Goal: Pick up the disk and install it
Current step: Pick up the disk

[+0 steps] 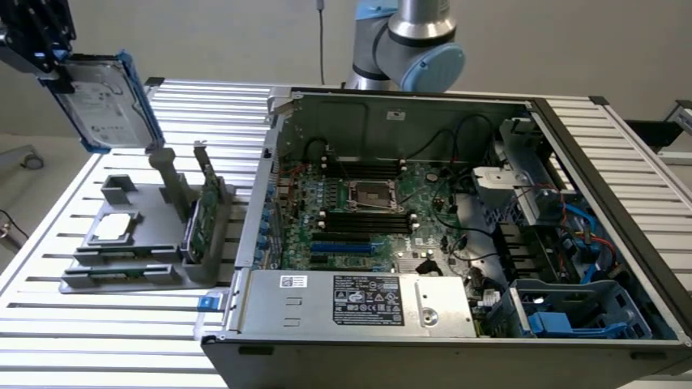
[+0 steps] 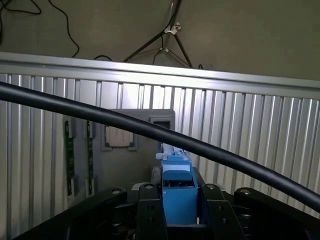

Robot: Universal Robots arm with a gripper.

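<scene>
The disk (image 1: 103, 97), a silver-grey drive with a white label in a blue carrier, hangs in the air at the exterior view's upper left, above the grey fixture (image 1: 141, 271). My gripper (image 1: 57, 69) is shut on its upper end. In the wrist view the blue carrier (image 2: 177, 192) sits clamped between my black fingers (image 2: 150, 215), with the gripper (image 2: 180, 212) looking down on the fixture (image 2: 135, 150). The open computer case (image 1: 605, 186) lies to the exterior view's right of the disk.
The fixture holds a small square silver chip (image 1: 113, 228) and an upright green circuit card (image 1: 206, 215). Inside the case are the motherboard (image 1: 368, 203), a power supply (image 1: 357, 300) and a blue drive bay (image 1: 562, 316). A black cable (image 2: 150, 131) crosses the wrist view.
</scene>
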